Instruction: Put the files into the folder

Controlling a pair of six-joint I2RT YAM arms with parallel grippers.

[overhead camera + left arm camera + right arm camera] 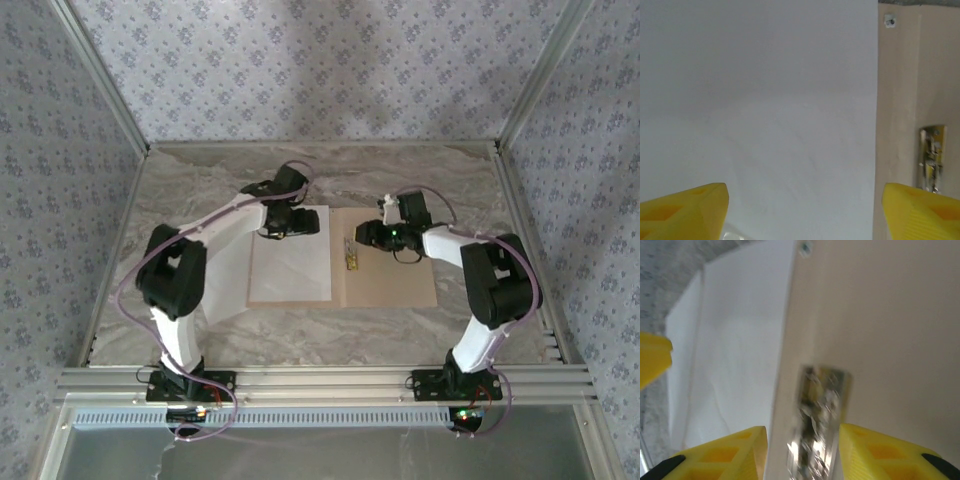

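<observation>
The tan folder (395,278) lies open and flat on the table. White files (290,268) cover its left leaf, and the edge of a second sheet (682,365) sticks out to the left beneath the top one. The grey metal clip (350,255) sits at the crease. My left gripper (292,222) hovers over the far end of the files, open, its yellow fingers (690,210) wide apart above the top sheet (765,100). My right gripper (802,432) is open and straddles the clip (822,390), with a gap showing on the clip's left side.
The folder's bare right leaf (890,315) stretches to the right of the clip. Marble tabletop (330,330) surrounds the folder, with patterned walls at the back and sides. A metal rail (320,380) runs along the near edge by the arm bases.
</observation>
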